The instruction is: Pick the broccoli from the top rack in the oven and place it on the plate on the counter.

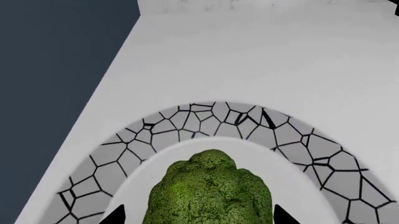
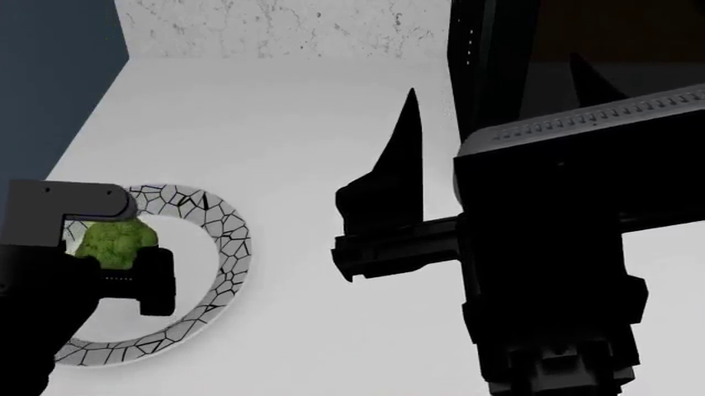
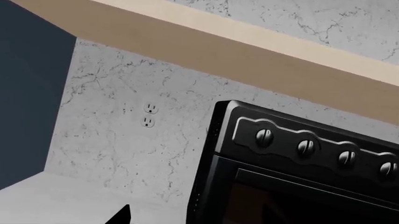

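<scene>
The broccoli (image 1: 209, 191) is a bumpy green head over the plain white centre of the plate (image 1: 206, 116), whose rim has black mosaic lines. My left gripper (image 1: 199, 217) is low over the plate with its jaws on either side of the broccoli. A strip of white plate shows between one fingertip (image 1: 117, 215) and the broccoli, so the jaws stand open. In the head view the broccoli (image 2: 112, 239) and plate (image 2: 226, 239) lie at the near left of the counter (image 2: 297, 124). My right gripper (image 2: 493, 78) is raised, open and empty. The oven is in view.
A black oven with round knobs (image 3: 299, 154) stands at the right against the speckled back wall (image 3: 124, 140), close to my right arm (image 2: 551, 247). The counter's left edge (image 1: 118, 70) meets an upright dark blue-grey surface. A wall outlet (image 3: 148, 115) is behind.
</scene>
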